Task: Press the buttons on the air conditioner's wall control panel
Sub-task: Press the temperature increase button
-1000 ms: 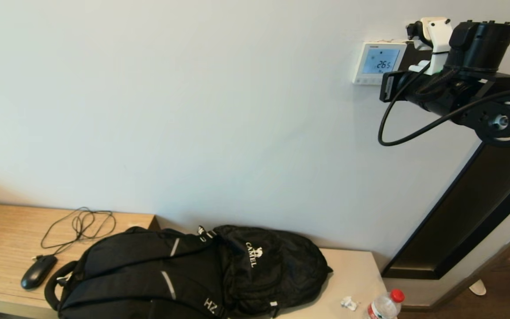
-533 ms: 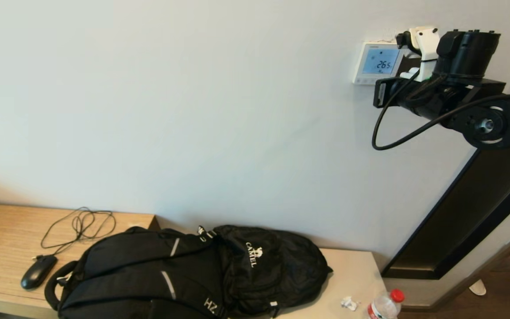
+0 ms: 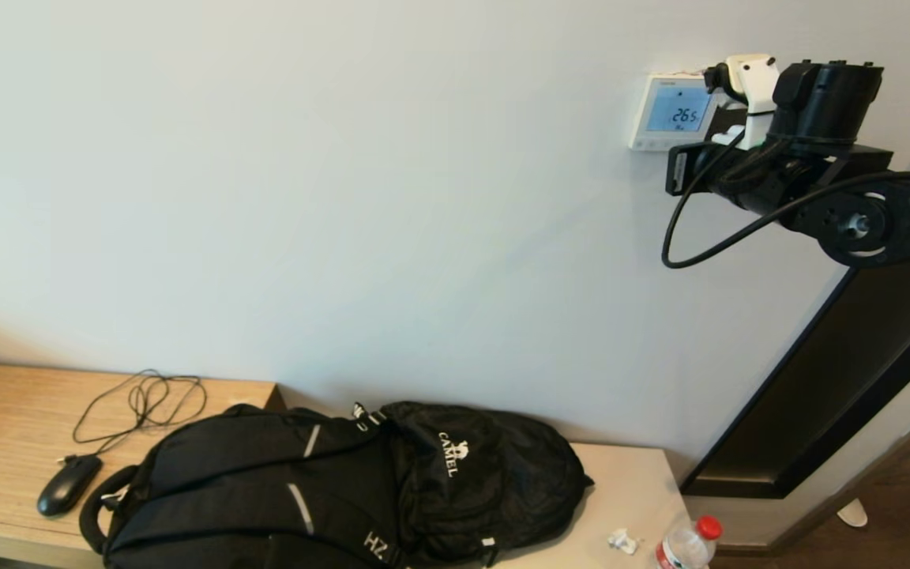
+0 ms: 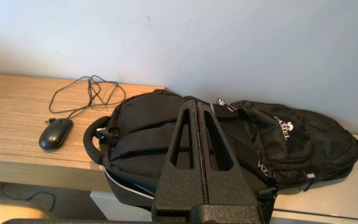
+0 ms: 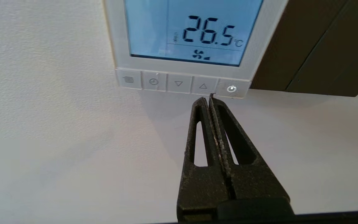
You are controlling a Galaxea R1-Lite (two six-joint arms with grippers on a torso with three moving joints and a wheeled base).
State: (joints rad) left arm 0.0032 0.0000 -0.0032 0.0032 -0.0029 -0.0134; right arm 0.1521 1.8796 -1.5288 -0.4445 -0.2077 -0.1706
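Note:
The white control panel (image 3: 672, 111) hangs high on the wall, its blue screen (image 5: 191, 28) showing 26.5. The row of small pale buttons (image 5: 179, 83) runs along its bottom strip. My right gripper (image 5: 208, 99) is shut and empty. Its tips sit just under the strip, at the seam between the up-arrow button (image 5: 203, 86) and the power button (image 5: 231, 89); I cannot tell whether they touch. In the head view the right wrist (image 3: 818, 103) hides the fingers. My left gripper (image 4: 196, 104) is shut and empty, held back from the black backpack (image 4: 228, 140), pointing level toward the wall.
A dark plate (image 5: 315, 46) adjoins the panel's right side. A dark framed slab (image 3: 834, 379) leans down the wall at right. On the bench (image 3: 5, 419) lie the backpack (image 3: 344, 490), a black mouse (image 3: 68, 484) with cable, and a bottle (image 3: 688, 545).
My right arm has moved left and a little down, closing on the panel's bottom strip. Most of the move came in the first half second. The screen reading is unchanged.

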